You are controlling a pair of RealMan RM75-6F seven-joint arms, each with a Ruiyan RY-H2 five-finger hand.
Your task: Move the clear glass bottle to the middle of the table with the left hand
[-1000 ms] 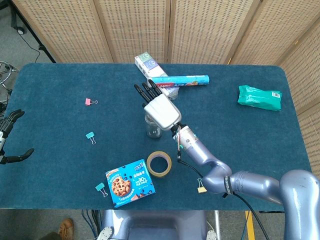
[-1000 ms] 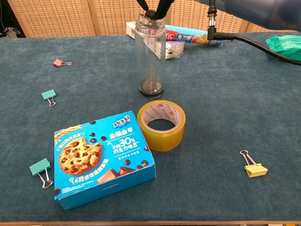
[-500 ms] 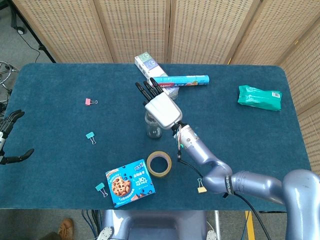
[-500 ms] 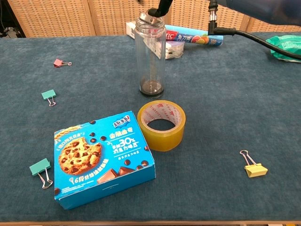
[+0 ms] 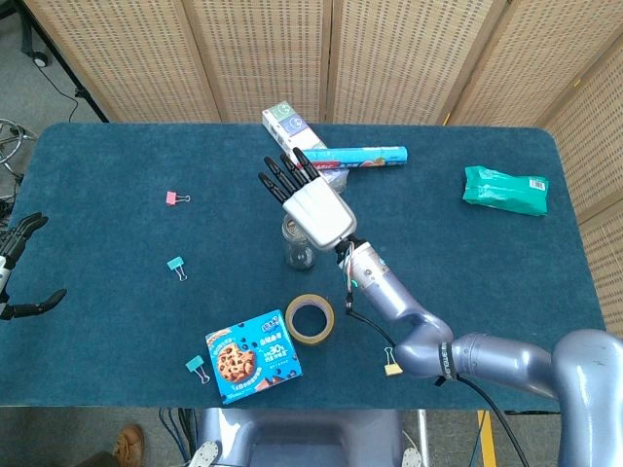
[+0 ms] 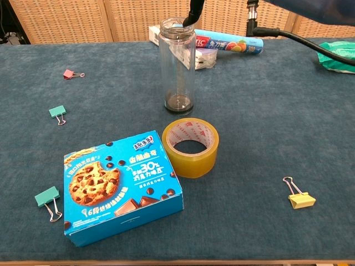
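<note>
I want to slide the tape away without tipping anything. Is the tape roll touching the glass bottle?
Apart. The chest view shows a strip of bare blue cloth between the glass bottle's base and the tape roll's far rim.

We get 2 views. Our head view looks down from high up over the near edge of the table (image 5: pixel 97 165) — it shows the whole top. Our chest view sits low and close, facing straight across. Both show the tape roll (image 5: pixel 310 318) (image 6: pixel 190 146) and cookie box (image 5: pixel 252 356) (image 6: pixel 118 187) — bigger in the chest view.
</note>
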